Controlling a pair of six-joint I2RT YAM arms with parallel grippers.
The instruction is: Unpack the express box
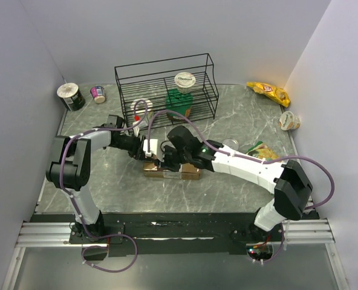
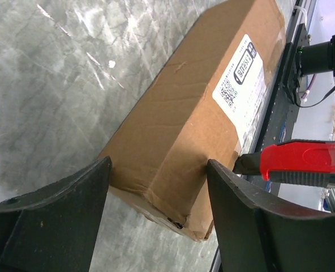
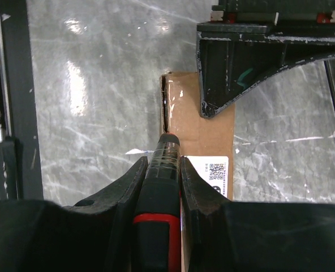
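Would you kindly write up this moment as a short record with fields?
Express box: lying flat on the table, white label visible
Left gripper: jaws astride one end of the box, contact unclear
Right gripper: shut on a red utility knife
Knife tip: at the seam along the box's edge
Beyond the box: black wire rack
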